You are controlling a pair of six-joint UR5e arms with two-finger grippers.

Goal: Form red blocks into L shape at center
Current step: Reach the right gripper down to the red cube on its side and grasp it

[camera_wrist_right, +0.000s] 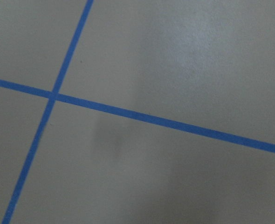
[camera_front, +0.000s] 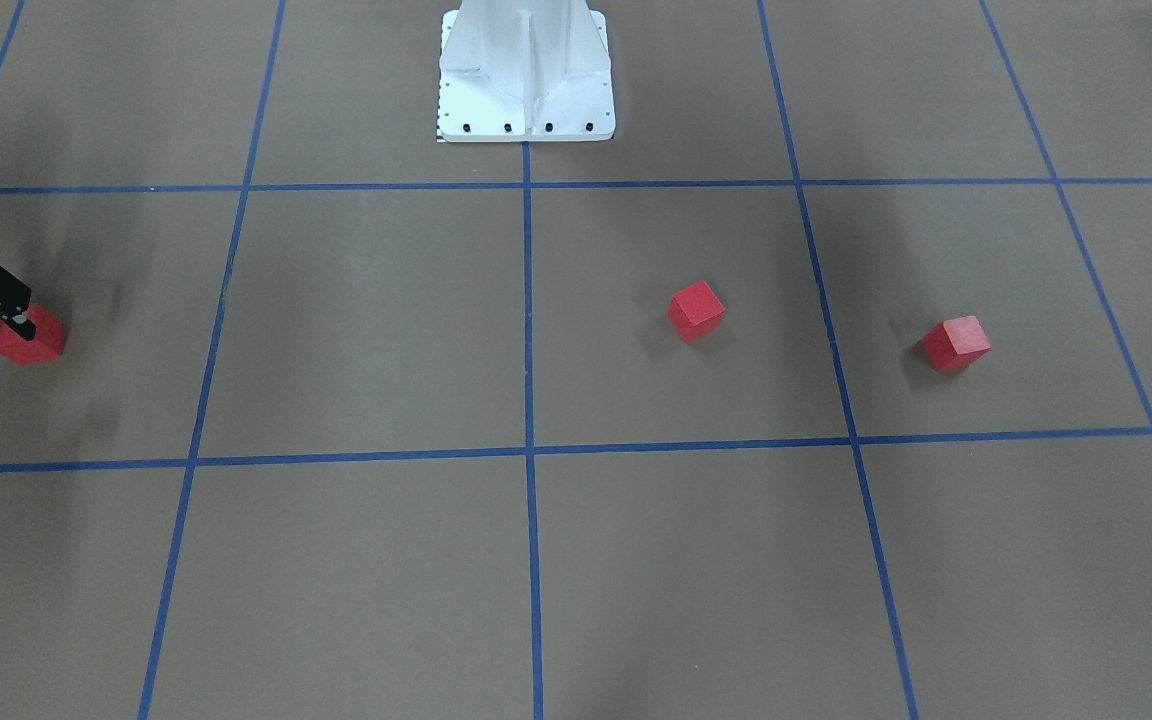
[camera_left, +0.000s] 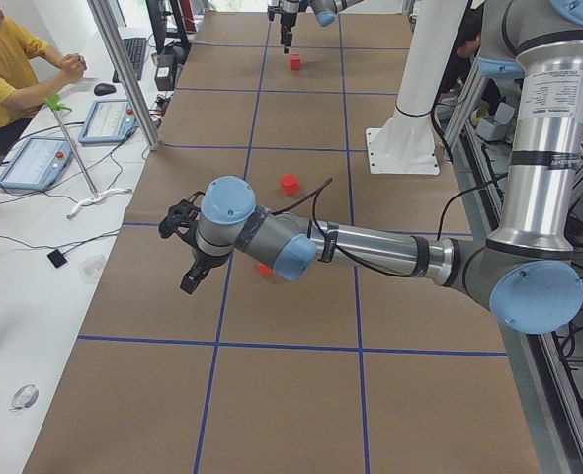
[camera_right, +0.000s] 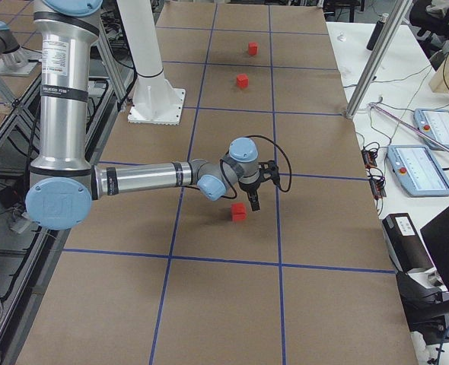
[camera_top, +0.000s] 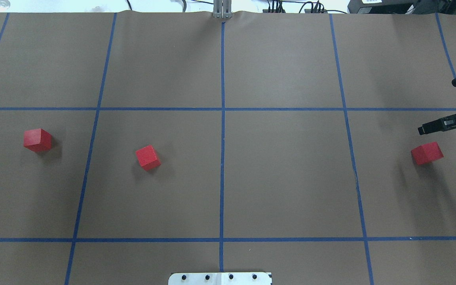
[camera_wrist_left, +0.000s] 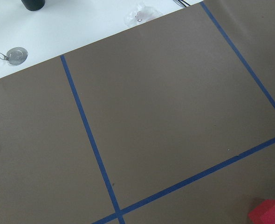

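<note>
- The small matte red cube (camera_top: 427, 153) on the robot's right lies well away from the centre blue tape line (camera_top: 222, 166). The two other red cubes (camera_top: 147, 157) sit apart on the left.
- Over it hangs the right claw (camera_top: 437, 107), fingers spread and empty. The first pick looks pending; next it must lower and close.
- Only the left side view shows the left claw (camera_left: 188, 247), and it is open.

open center (camera_top: 247, 174), red blocks (camera_top: 148, 157) well apart

Even, diffuse light from above on the brown matte paper surface (camera_top: 283, 178); in the overhead view each small matte red cube (camera_top: 148, 157) throws a soft, faint shadow just below it. The right wrist view is dim, greyish, with pale sheen at upper right.
</note>
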